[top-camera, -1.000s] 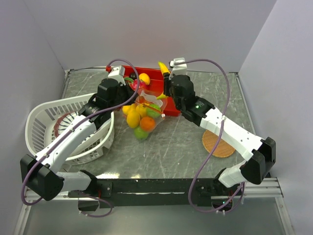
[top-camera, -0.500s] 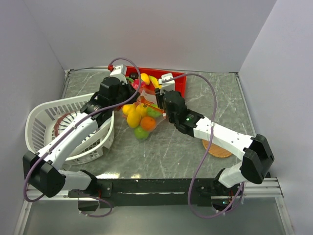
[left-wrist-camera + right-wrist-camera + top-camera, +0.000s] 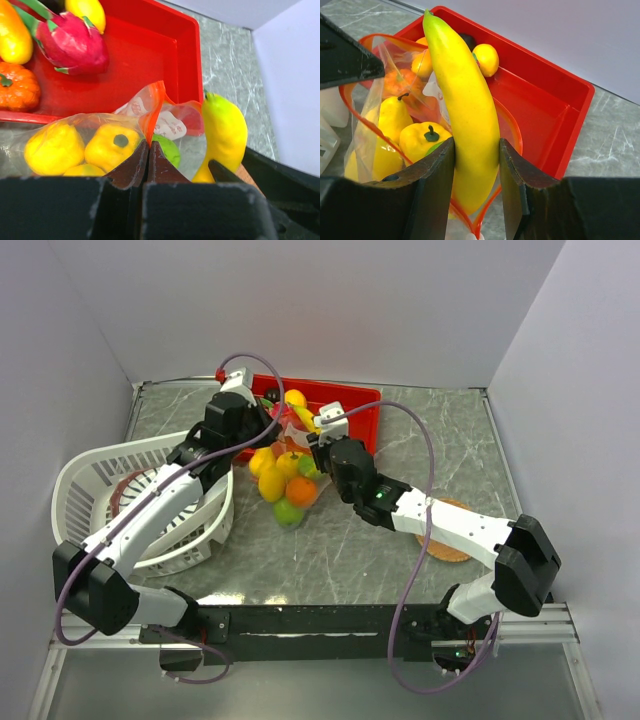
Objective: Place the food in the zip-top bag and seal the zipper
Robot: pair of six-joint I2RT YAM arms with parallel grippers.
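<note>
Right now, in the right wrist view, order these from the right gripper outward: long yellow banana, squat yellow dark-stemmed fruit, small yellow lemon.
1. The long yellow banana: clamped in the right gripper.
2. The squat yellow dark-stemmed fruit: just left, inside the clear plastic bag.
3. The small yellow lemon: farthest, in the red plastic tray.

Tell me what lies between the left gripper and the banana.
In the left wrist view: the clear wall of the bag, its orange rim, and a green fruit inside it.
</note>
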